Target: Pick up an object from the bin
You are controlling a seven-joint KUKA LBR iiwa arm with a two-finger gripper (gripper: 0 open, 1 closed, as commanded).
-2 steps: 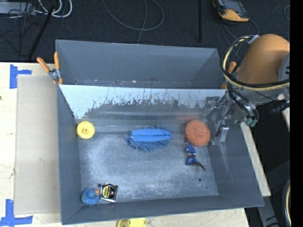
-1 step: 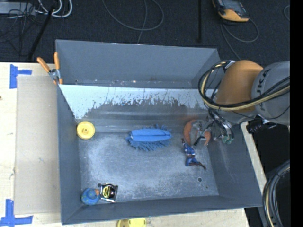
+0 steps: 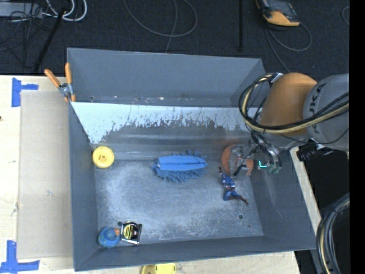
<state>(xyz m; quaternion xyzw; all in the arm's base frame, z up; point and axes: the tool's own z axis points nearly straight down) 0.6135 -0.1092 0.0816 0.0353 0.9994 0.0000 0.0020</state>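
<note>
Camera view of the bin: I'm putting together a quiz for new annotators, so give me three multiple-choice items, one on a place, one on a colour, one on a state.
1. Where in the bin does the yellow disc lie?
A left side; B right side; C middle

2. What colour is the bristly brush in the middle?
A red; B blue; C green

3. How is the tape measure?
A lifted off the floor; B resting on the floor; C leaning on the far wall

1 A: it sits by the left wall.
2 B: body and bristles are blue.
3 B: it lies at the near left corner, far from the gripper.
</note>
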